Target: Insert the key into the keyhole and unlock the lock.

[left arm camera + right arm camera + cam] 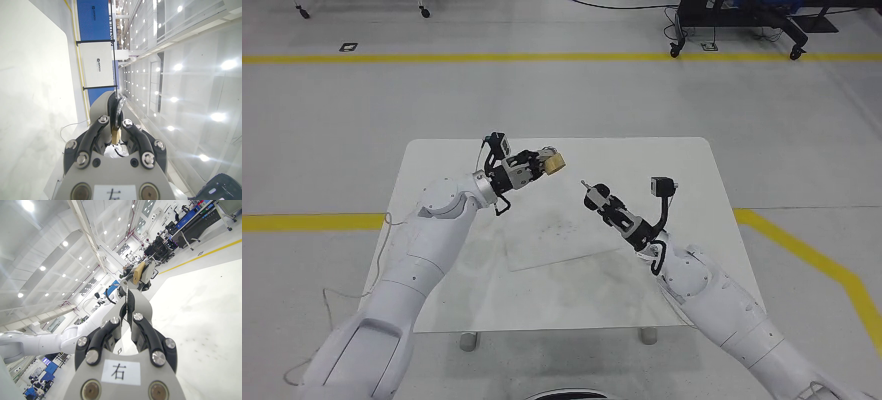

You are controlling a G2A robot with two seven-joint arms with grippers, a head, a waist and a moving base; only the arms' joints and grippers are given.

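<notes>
Top view, lock: the left fingers [538, 165] are clamping the small brass padlock with a silver shackle [555, 162] and holding it in the air above the far part of the white rectangular desk [672, 170].
Top view, key: the right fingers [598, 196] are pinching the thin silver metal key [585, 185]. Its tip is pointing toward the padlock, near it but not touching.
Top view, risk: both pieces are hanging in mid-air, so any wobble in either arm is likely to send the tip onto the brass face instead of into the keyhole.
Left wrist view, grip: the left fingers [100, 106] are pressing together around the shackle end, with the brass body [115, 135] sitting deeper between them and the desk [28, 75] lying off to one side.
Left wrist view, risk: the hold is looking narrow — a push from the key could be swivelling the padlock in the grip or knocking it loose onto the desk.
Right wrist view, alignment: the key [127, 292] is standing edge-on between the right fingers [141, 302]. The padlock [139, 273] is waiting just beyond its tip, and I cannot tell where the keyhole is.
Right wrist view, risk: if the blade is rotated off the slot it may be jamming — and a hard turn could be twisting the key in its pinch.
</notes>
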